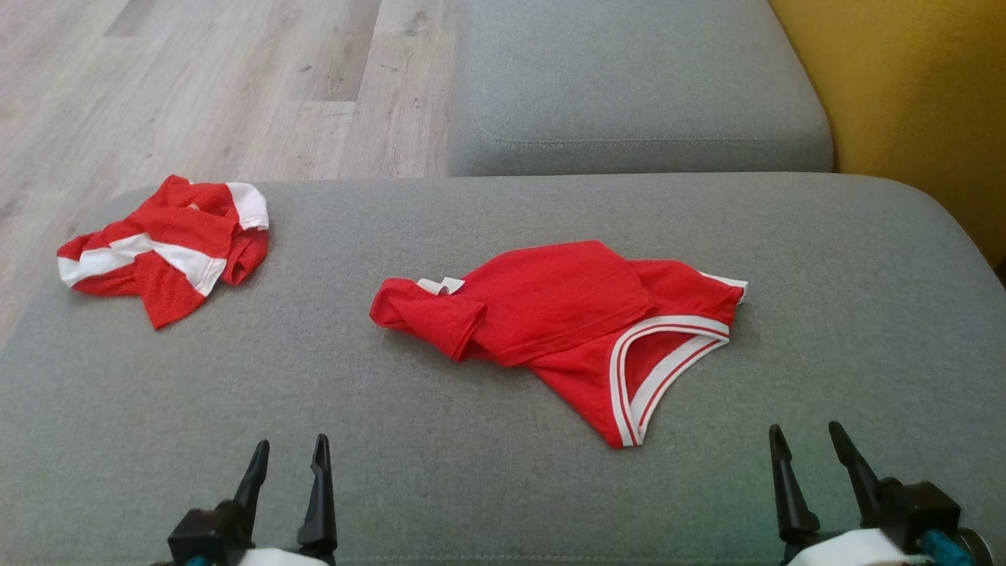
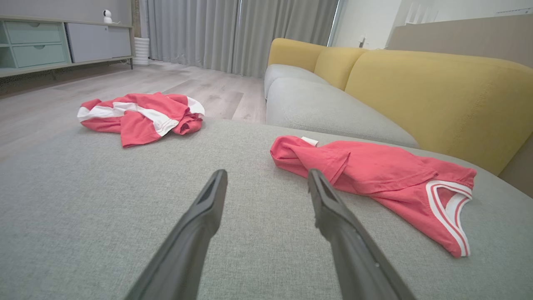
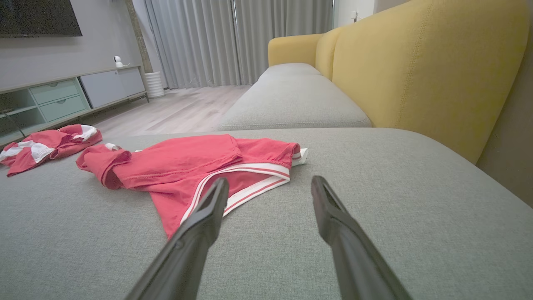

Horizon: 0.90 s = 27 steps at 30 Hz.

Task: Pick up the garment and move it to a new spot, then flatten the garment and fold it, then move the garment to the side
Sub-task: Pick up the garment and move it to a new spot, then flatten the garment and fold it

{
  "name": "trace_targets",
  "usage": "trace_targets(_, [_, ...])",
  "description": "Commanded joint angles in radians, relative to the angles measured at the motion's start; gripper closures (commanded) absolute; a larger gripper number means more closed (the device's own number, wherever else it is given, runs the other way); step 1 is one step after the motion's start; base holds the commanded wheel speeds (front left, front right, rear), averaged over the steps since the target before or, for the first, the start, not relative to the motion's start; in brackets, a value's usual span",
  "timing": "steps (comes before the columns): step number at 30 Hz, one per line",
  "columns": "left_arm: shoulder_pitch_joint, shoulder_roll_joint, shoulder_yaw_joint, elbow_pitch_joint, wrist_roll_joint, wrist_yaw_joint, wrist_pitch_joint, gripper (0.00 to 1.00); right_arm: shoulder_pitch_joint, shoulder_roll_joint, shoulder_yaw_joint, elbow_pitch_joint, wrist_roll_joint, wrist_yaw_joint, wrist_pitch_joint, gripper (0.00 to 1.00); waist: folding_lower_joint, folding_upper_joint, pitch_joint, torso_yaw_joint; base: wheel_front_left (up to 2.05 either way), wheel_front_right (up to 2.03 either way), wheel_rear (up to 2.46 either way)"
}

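Matt cloth on cloth
The garment [image 1: 566,314] was a fine knit; the sofa seat [image 1: 503,487] was coarse weave; the floor [image 1: 196,86] seemed matt wood.

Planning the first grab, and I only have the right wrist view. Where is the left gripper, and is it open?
Observer: Head view: the left gripper is open and empty, over the near edge of the grey cushion, left of the red garment.
Operator: Is the striped piece fully on the cushion?
Observer: The striped garment lies crumpled at the far left corner, its end reaching the cushion's edge.
Operator: How does the left gripper line up?
Observer: In the left wrist view its fingers point towards the red garment's bunched sleeve, without touching it.
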<state>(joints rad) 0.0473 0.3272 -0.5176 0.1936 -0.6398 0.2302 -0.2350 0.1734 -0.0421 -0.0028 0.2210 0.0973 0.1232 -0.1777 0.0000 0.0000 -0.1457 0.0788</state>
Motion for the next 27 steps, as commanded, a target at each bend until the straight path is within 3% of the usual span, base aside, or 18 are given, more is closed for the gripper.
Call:
trace_targets(1, [-0.047,0.014,0.034,-0.033,0.006,0.009,-0.001,0.00,-0.061,-0.008,0.021,-0.024,0.007,0.008,-0.015,0.00,0.0000,0.0000,0.001,0.000,0.00,0.00,0.00])
trace_targets(18, [-0.056,0.029,0.026,-0.047,0.009,0.024,0.018,0.00,-0.072,-0.008,0.003,-0.006,0.002,0.008,-0.016,0.00,0.0000,0.0000,0.014,0.014,0.00,0.00,0.00])
trace_targets(27, [-0.083,0.033,0.006,-0.073,0.029,0.026,0.026,0.00,-0.155,-0.008,0.029,-0.006,-0.014,0.008,0.004,0.00,0.0000,0.0000,0.065,0.055,0.00,0.00,0.00])
